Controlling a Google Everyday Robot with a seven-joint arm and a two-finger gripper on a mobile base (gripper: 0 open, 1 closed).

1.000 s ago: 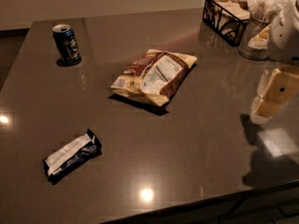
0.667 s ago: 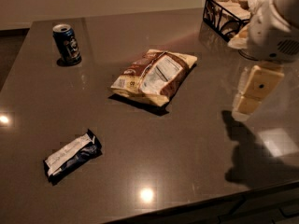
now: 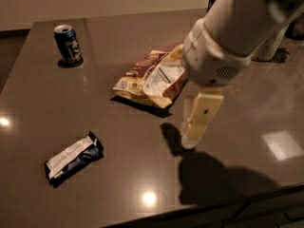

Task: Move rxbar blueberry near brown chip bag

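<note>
a dark blue drink can stands upright near the far left corner of a glossy dark brown table, well apart from the other items on it. bright spots of light glint off the tabletop near the front and left edges. a pale wall runs behind. the gripper hangs well above the table's middle, right of centre.

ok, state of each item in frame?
rxbar blueberry: lying flat, front left, not gripped, well apart from the bag.
brown chip bag: lying flat mid-scene, right end hidden behind the arm.
drink can: upright, back left.
claw: pointing down just in front of the bag's right end, far from the bar.
</note>
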